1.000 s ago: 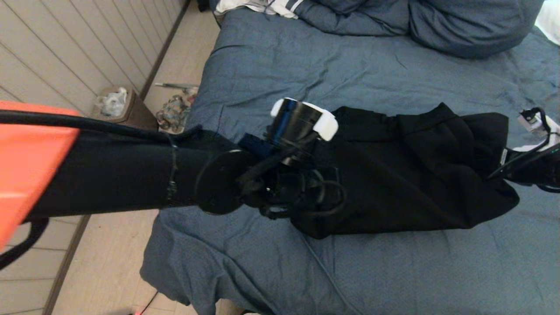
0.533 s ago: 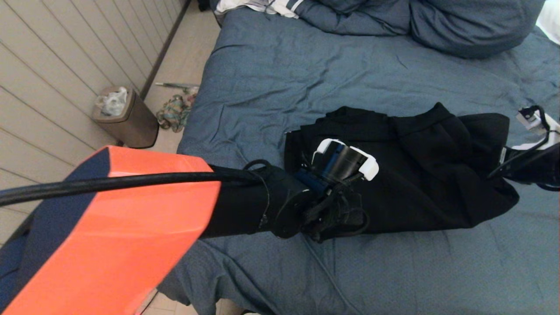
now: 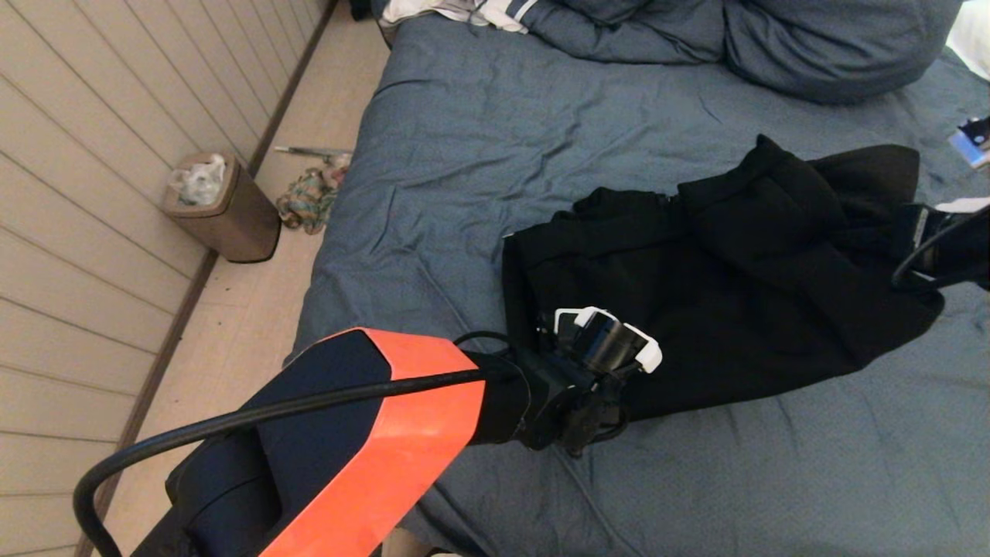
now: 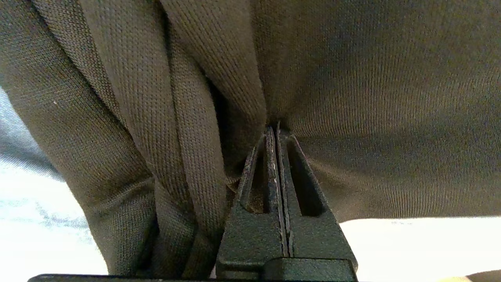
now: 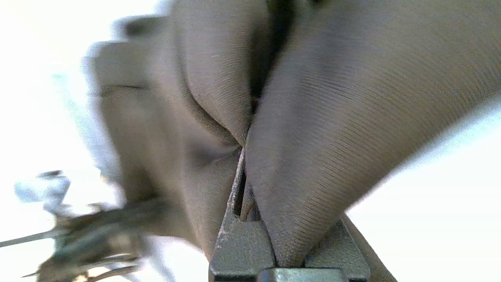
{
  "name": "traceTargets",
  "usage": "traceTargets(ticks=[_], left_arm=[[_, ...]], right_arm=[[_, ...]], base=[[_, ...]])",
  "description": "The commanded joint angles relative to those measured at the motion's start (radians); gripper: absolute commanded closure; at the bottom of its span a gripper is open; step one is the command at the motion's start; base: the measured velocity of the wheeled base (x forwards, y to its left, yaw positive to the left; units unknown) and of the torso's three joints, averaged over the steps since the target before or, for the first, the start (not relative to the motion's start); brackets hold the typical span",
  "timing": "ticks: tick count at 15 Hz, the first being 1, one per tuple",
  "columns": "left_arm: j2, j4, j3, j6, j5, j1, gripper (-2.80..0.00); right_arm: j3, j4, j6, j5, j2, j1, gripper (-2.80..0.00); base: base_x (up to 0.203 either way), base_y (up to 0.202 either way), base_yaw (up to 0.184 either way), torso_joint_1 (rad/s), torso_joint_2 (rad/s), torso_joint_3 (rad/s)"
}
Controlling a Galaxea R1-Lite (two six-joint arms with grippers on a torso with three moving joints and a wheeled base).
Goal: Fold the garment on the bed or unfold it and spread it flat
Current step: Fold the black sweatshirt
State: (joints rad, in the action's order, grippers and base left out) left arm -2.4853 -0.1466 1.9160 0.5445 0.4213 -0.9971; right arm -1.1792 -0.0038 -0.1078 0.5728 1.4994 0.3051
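Observation:
The black hooded garment [image 3: 719,286] lies bunched across the slate-blue bed [image 3: 541,139], and its right end is raised off the duvet. My left gripper [image 3: 619,391] is at the garment's near left corner. In the left wrist view the left gripper [image 4: 274,131] has its fingers pressed together, with a fold of the garment [image 4: 372,98] pinched at their tips. My right gripper [image 3: 909,232] is at the garment's far right end. The right wrist view shows that gripper [image 5: 244,154] shut on a thick fold of garment [image 5: 332,117] that runs between its fingers. Zip, drawstrings and label are hidden.
Blue pillows [image 3: 812,46] and a white striped cloth [image 3: 464,11] lie at the bed's head. A small object [image 3: 971,143] rests near the right edge. On the floor to the left stand a brown bin [image 3: 224,205] and a multicoloured rag [image 3: 305,199] by the panelled wall.
My left arm has swung down toward the near edge of the bed, to the garment's near left corner. The right gripper has risen and moved back, lifting the garment's right end.

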Motion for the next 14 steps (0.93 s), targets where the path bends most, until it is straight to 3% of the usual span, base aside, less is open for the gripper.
traceTargets(ticks=[1,6,9,11,14], left_arm=[[0.021,-0.004,-0.007,0.006,0.009,0.007,0.0],[0.331,-0.006,-0.06,0.007,0.056,0.044,0.0],[0.537,-0.008,-0.12,0.007,0.051,0.134,0.0],[0.675,-0.006,-0.234,0.01,0.014,0.202,0.0],[0.84,-0.004,-0.499,0.043,-0.066,0.252,0.0]], right_arm=[[-0.019,0.002,-0.021,0.001,-0.049,-0.076,0.0],[-0.035,0.007,-0.043,-0.051,-0.022,-0.279,0.0],[-0.03,0.007,-0.043,-0.067,-0.009,-0.365,0.0],[-0.041,0.005,-0.041,-0.103,0.027,-0.454,0.0],[-0.084,0.001,-0.037,-0.192,0.133,-0.601,0.0]], base=[[0.0,0.0,0.0,0.0,0.0,0.0],[0.0,0.0,0.0,0.0,0.0,0.0],[0.0,0.0,0.0,0.0,0.0,0.0],[0.0,0.0,0.0,0.0,0.0,0.0],[0.0,0.0,0.0,0.0,0.0,0.0]])
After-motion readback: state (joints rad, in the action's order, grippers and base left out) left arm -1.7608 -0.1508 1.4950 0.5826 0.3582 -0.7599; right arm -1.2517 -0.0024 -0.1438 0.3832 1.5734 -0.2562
